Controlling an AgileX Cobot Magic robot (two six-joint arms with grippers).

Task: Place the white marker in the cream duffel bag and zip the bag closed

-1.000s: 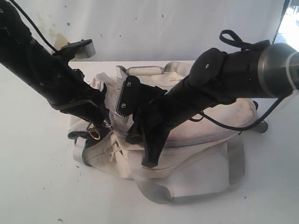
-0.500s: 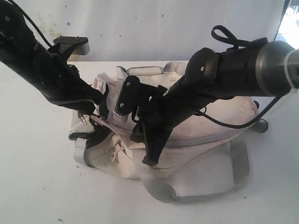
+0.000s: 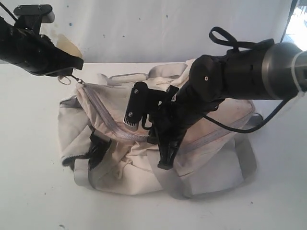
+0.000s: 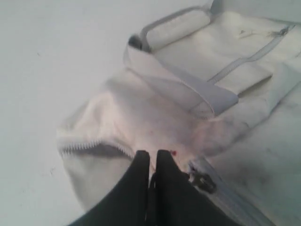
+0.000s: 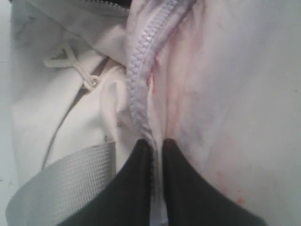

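The cream duffel bag [image 3: 120, 163] lies on its side mid-table, pulled taut toward the upper left. My left gripper [image 3: 76, 64] is at the bag's far left corner, shut on the zipper pull [image 3: 76, 79]; the slider [image 4: 202, 181] sits right beside its fingertips [image 4: 162, 157]. The grey zipper [image 3: 112, 127] runs shut from that corner to my right gripper [image 3: 164, 163], which is shut on the zipper tape [image 5: 141, 56] at the bag's middle. A second zip at the bag's lower left end [image 3: 72, 158] gapes, showing dark lining. The white marker is hidden.
Grey webbing straps [image 3: 242, 163] trail off the bag's right and front. A padded handle [image 3: 120, 76] lies along the bag's far side. A metal ring [image 3: 64, 80] dangles by the left gripper. The white table [image 3: 29, 191] meets a white wall behind.
My left gripper has travelled up and to the left, drawing the zipper along and stretching the bag that way; the top opening is now shut. The right gripper has kept its pinch.
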